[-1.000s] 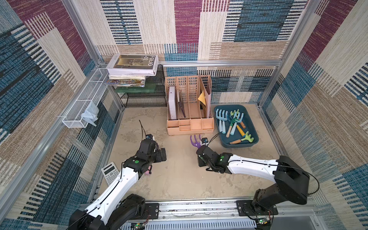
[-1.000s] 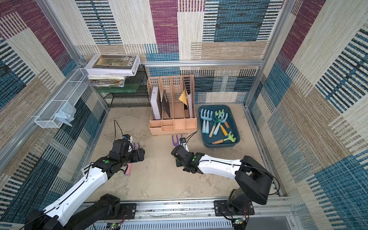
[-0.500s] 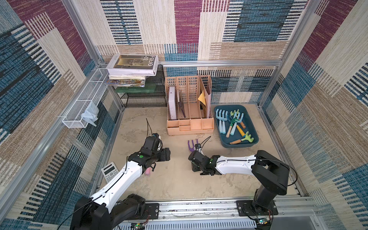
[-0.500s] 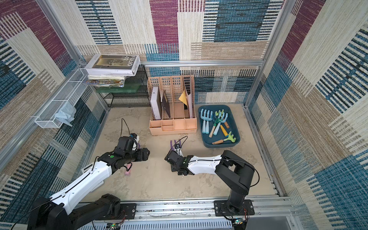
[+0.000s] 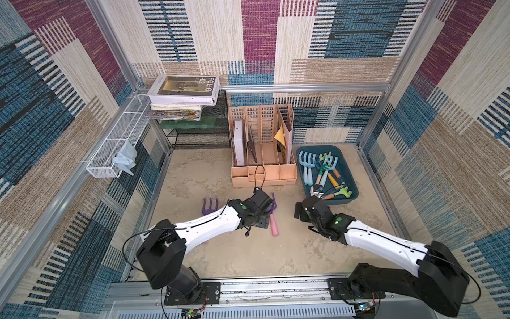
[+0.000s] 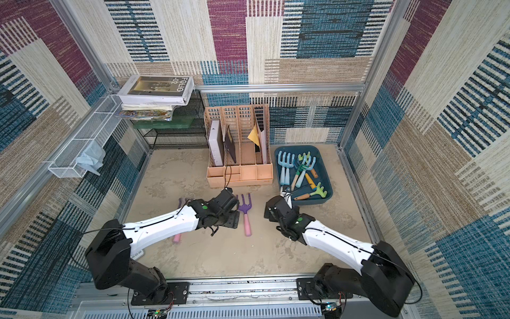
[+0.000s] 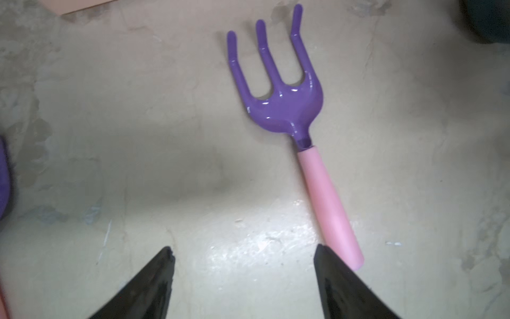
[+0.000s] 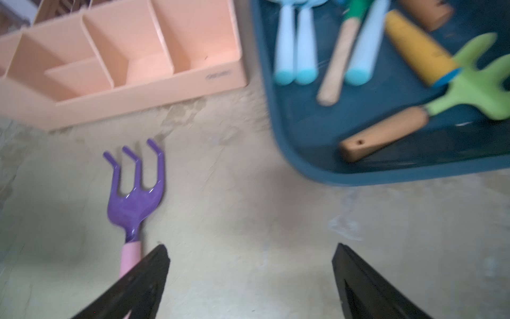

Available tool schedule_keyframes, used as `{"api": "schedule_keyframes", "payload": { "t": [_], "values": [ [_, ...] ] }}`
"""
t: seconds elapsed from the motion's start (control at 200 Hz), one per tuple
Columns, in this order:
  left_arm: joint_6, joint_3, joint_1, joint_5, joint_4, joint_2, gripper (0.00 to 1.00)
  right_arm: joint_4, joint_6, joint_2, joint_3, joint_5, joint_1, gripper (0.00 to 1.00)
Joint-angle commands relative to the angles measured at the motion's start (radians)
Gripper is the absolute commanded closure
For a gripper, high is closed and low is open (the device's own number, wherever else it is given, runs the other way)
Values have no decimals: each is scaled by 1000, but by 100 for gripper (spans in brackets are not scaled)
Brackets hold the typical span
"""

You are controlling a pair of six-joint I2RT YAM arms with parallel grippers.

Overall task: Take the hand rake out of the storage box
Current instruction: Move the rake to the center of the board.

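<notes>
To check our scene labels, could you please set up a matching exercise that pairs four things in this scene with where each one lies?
Things
1. purple rake between the arms
2. light green rake with a wooden handle
3. pale blue cloth
4. yellow paper

Places
A. in the white wire basket
B. on the table
C. in the peach file organiser
D. in the storage box

Pairs: 1-B, 2-D, 3-A, 4-C.
</notes>
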Motion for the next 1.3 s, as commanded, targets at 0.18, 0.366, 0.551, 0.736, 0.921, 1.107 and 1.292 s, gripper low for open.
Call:
{"api": "schedule_keyframes", "payload": {
  "t": [0.18,0.366,0.551,0.736,0.921,1.107,1.292],
  "values": [
    [-103,189,-83,-22,-67,288,23,49,-145,-264,-146,-144,-206,4],
    [-126,174,-86,-34,-70,326,55,41,-144,-278,-150,-190,-229,4],
    [-113,104,-85,-73,-108,245,82,52,-143,-279,-162,-210,-235,4],
    [-48,-64,-30,-124,-211,21,92,60,-144,-287,-172,-222,-237,4],
    [64,-277,120,-33,-121,-193,90,76,-148,-278,-178,-233,-242,4],
    [158,-295,259,80,-89,-209,91,81,-147,-268,-180,-235,-246,4],
    [194,-305,336,157,-71,-168,87,89,-149,-269,-184,-241,-246,4]
  ]
}}
